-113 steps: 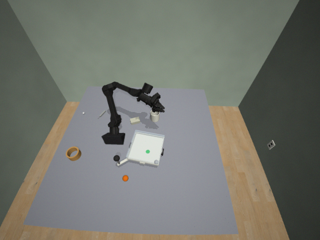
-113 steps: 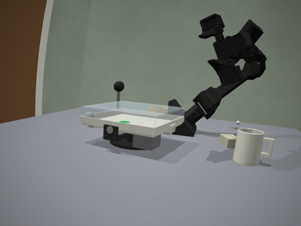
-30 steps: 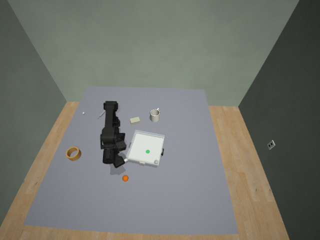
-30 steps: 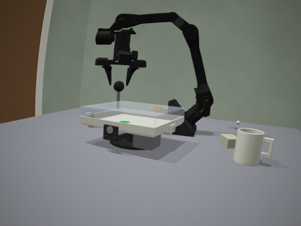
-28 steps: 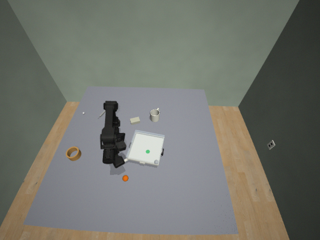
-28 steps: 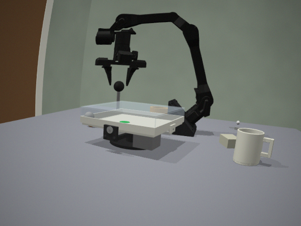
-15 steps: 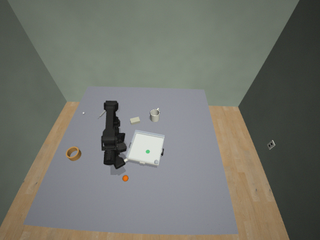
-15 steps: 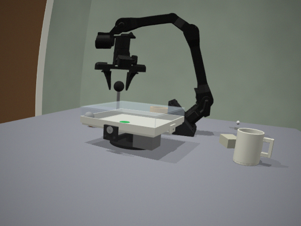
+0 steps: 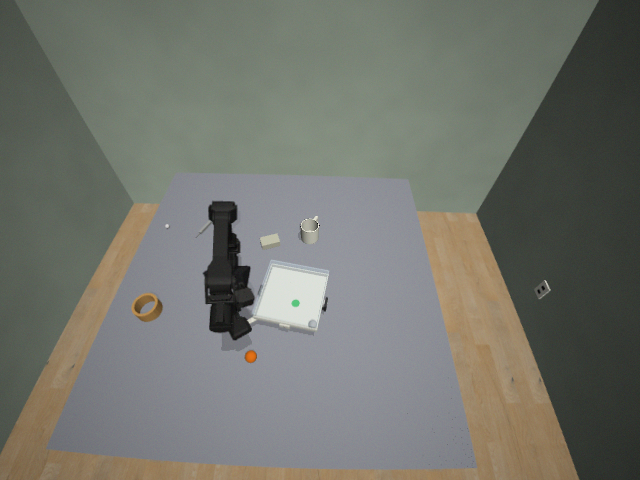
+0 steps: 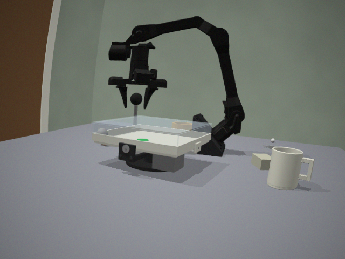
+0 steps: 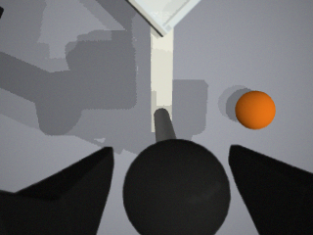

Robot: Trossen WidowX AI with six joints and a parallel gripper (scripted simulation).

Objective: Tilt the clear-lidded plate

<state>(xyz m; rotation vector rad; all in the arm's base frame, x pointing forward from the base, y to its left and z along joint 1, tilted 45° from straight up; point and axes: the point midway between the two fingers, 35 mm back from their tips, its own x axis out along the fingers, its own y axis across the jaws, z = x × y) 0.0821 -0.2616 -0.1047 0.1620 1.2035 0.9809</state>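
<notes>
The white plate with a clear lid (image 9: 291,302) (image 10: 151,139) sits level on its dark pivot base (image 10: 150,161). A green printed spot (image 9: 295,303) (image 10: 142,139) marks its floor. The steel ball (image 9: 311,323) (image 10: 102,131) rests in a corner of the plate, away from the spot. A black knob on a thin stalk (image 10: 136,99) (image 11: 176,188) rises from an arm at the plate's side. My gripper (image 10: 135,104) (image 11: 171,154) points straight down with its fingers open on either side of the knob, not touching it.
An orange ball (image 9: 250,356) (image 11: 255,110) lies on the mat near the handle. A cream mug (image 9: 309,230) (image 10: 287,168), a beige block (image 9: 270,240) (image 10: 261,161), a tape ring (image 9: 147,306), a small white bead (image 9: 166,225) and a thin rod (image 9: 202,229) lie around.
</notes>
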